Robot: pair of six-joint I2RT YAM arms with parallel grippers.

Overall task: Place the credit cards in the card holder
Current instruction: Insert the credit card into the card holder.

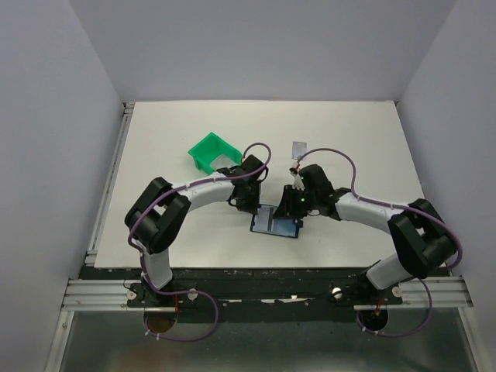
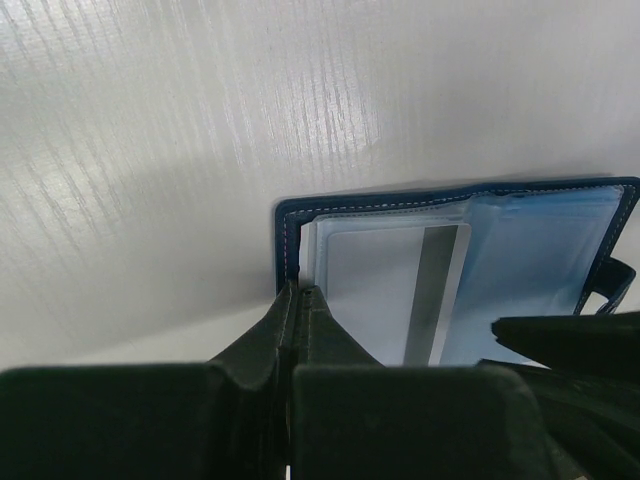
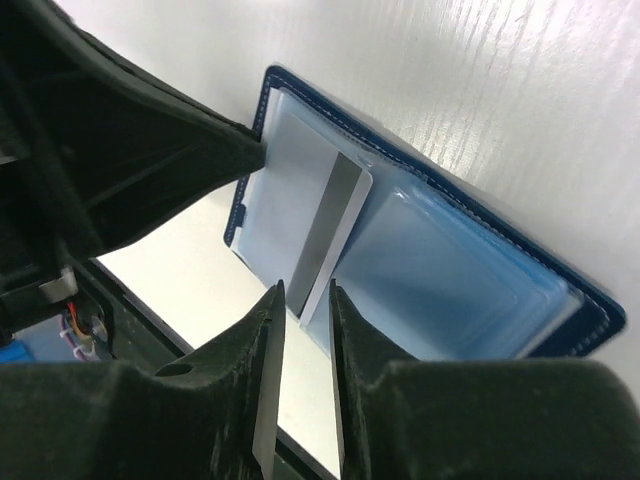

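Look close to the near edge of the counter, about midway between its left and right edges, for the card holder, spread open and flat with the clear pockets facing up. Note the striped card on the half nearest the left claw, seemingly partway into a pocket (hard to say how deep, given the glare on the plastic). Find the second card well apart, toward the far edge, off to the right of the green bin. Read the left claw as squeezed closed, tip set against the holder's outer edge; cannot tell whether nipping the cover or merely pinning it. Read the right claw as parted by a narrow slit over the striped card's near end, gripping nothing visibly. Expect the cards to be light, stiff and slick, lying flush with the counter and awkward to lift from above; take by a short end, tipping one edge up first. Expect the holder to be light and floppy, likely to skate or fold shut; pin at an outer edge, clear of the pocket mouth. Feed each card in flat, in line with the pocket, to avoid buckling the thin sleeve.
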